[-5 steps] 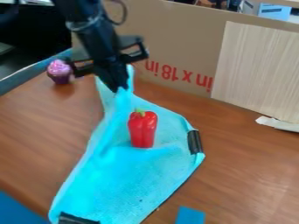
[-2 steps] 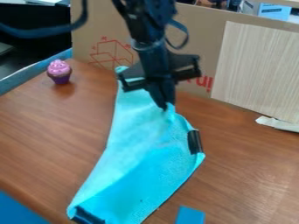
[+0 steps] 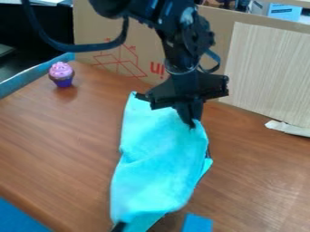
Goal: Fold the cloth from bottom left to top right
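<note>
The turquoise cloth [image 3: 157, 158] lies on the bench [image 3: 54, 140] to the right of the toy cupcake [image 3: 61, 74] and nearer the camera, folded over on itself into a long, narrow shape. Well to the right of the cupcake and lower in the view, the black pincer [image 3: 192, 124] hangs with its tips pinching the cloth's upper right edge. A cardboard panel [image 3: 142, 54] stands to the cupcake's right, and farther right of the cupcake is a pale striped board [image 3: 272, 72]. A blue piece [image 3: 196, 223] sits far below and right of the cupcake
</note>
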Robot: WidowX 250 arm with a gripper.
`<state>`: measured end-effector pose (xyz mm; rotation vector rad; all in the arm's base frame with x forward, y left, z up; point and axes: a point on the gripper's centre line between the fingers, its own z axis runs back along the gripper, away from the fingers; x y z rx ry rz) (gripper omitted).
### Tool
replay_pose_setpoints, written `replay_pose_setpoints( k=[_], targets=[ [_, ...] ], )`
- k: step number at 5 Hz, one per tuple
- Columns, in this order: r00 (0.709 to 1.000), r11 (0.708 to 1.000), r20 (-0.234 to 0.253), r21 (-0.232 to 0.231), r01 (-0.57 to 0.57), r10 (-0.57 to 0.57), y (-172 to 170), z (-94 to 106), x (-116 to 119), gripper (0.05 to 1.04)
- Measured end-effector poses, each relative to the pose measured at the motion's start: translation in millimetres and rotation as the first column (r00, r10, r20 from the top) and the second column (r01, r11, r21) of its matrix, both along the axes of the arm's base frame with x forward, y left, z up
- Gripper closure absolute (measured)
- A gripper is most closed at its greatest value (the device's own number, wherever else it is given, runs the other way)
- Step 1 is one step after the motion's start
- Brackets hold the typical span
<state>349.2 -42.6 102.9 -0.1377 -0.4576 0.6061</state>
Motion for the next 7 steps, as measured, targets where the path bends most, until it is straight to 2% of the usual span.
replay_pose_setpoints(
  k=[1,2,3,4,5,6,7],
  targets=[
    [0.999,1.000,0.038,0.027,-0.011,0.010,-1,-4.0,8,0.791],
    [0.999,1.000,0.034,0.022,0.019,-0.020,-4,-3.8,7,0.503],
    [0.998,1.000,0.048,0.000,0.028,-0.028,0,8.8,1,0.207],
    [0.998,0.999,0.057,-0.035,0.036,-0.034,6,26.1,-6,0.075],
    [0.996,0.996,0.072,-0.068,0.057,-0.052,12,45.9,-15,0.079],
    [0.991,0.991,0.115,-0.100,0.085,-0.074,24,72.8,-26,0.083],
    [0.983,0.986,0.152,-0.119,0.120,-0.102,56,94.2,-47,0.083]
  ],
)
